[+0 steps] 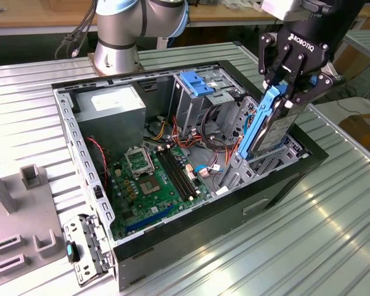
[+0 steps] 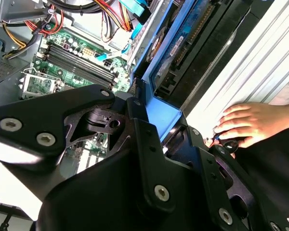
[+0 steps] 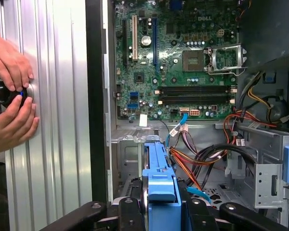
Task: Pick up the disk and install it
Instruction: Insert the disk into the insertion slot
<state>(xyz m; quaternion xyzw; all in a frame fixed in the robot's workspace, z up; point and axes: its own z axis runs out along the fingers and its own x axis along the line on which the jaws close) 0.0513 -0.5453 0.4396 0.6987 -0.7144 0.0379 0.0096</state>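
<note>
The arm's base (image 1: pixel 114 43) stands at the far side in the exterior view. At that view's right the tool (image 1: pixel 291 92) hangs pointing down, its fingers (image 1: pixel 275 77) clamped on the on-edge disk (image 1: pixel 271 129).

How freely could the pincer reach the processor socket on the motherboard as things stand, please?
Probably not freely: the pincer is shut on the disk, held upright, so its grip is taken. The processor socket itself lies uncovered.

Grips disk (image 2: pixel 160 111) by blue rail; motherboard (image 2: pixel 72 60) at ten o'clock, hand (image 2: pixel 253 124) on table (image 2: pixel 253 57) at three o'clock.
</note>
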